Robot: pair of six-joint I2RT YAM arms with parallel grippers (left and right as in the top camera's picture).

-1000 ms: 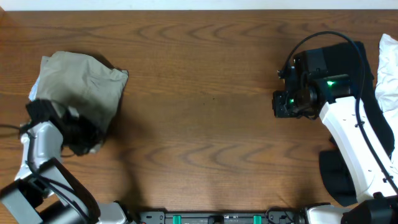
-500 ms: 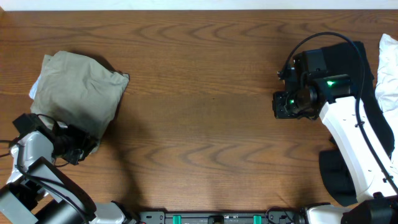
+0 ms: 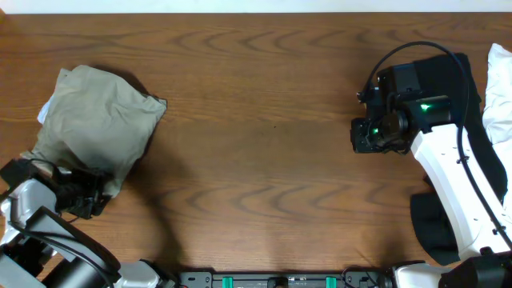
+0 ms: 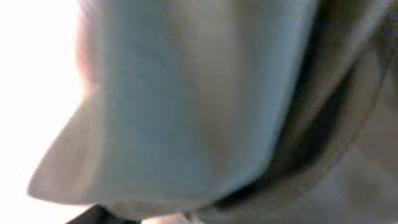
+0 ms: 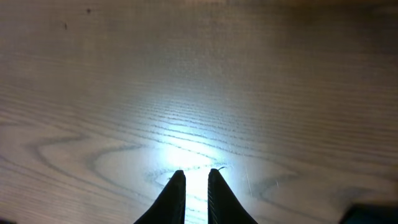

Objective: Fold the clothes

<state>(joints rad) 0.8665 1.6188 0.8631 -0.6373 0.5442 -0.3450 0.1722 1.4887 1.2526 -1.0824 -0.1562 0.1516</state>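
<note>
Overhead, the brown wooden table fills almost the whole picture, with swirly grain lines and a thin pale strip along its far edge. On the far left lie the grey-green trousers, bunched into a soft, wrinkly, folded heap, with a little bit of white cloth peeking out from under their left side. The left gripper sits at the near corner of the trousers, right against the cloth, but it is dark and small there, so I cannot tell if it is holding on or has let go. The left wrist camera shows only blurry pale cloth very close up, with bright white light beside it. The middle of the table is bare wood. On the right side, the right gripper hangs over the wood, apart from the clothes. Behind its arm lies a black garment, and another white cloth lies at the right edge. In the right wrist view, the two dark fingers are pinched almost together with nothing between them, above a shiny spot of light on the wood.
</note>
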